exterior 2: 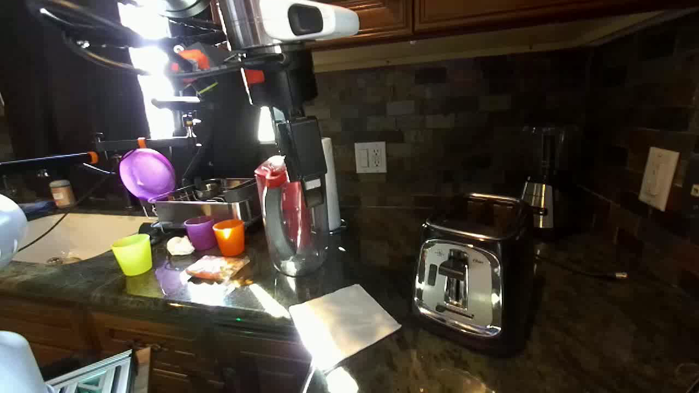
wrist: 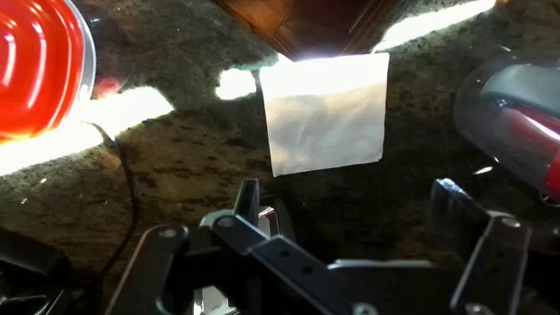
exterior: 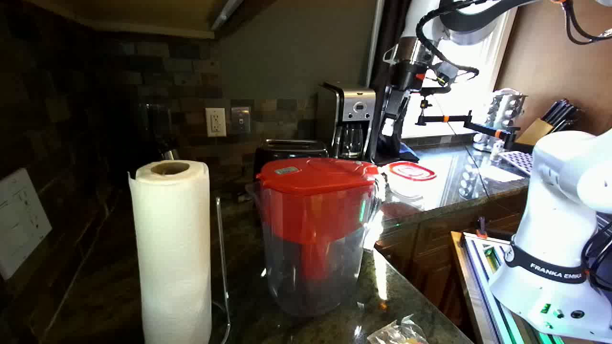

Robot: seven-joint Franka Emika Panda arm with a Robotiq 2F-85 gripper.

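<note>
- Wrist view: from my remote station I find the pincer (wrist: pixel 346 188) hanging over the counter (wrist: pixel 197 162), its two sides wide apart and nothing held between them.
- Location: the white sheet (wrist: pixel 326 131) lies flat on the counter at 12 o'clock from the pincer, with no contact between the two that I can see.
- Nearby: the toaster (exterior 2: pixel 475 275) stands upright in an exterior view; on my wrist feed it shows between 7 and 8 o'clock, largely covered by the pincer. The pitcher (wrist: pixel 520 118) is at 2 o'clock and the red-lidded container (wrist: pixel 39 65) at 10.
- Progress: I judge this an early stage. Done: the pincer is parted and placed above the counter. Not yet made: any contact or grip; white sheet and toaster both appear untouched.
- Markings: "FRANKA EMIKA" reads plainly on the black band (exterior: pixel 550 270) of the robot base (exterior: pixel 545 298), at 4 o'clock in an exterior view. Small script on the toaster's front appears to read "Oster". The pitcher's label (exterior: pixel 287 170) is too small for me to make out, and I find no legible name on the coffee maker (exterior: pixel 354 110).
</note>
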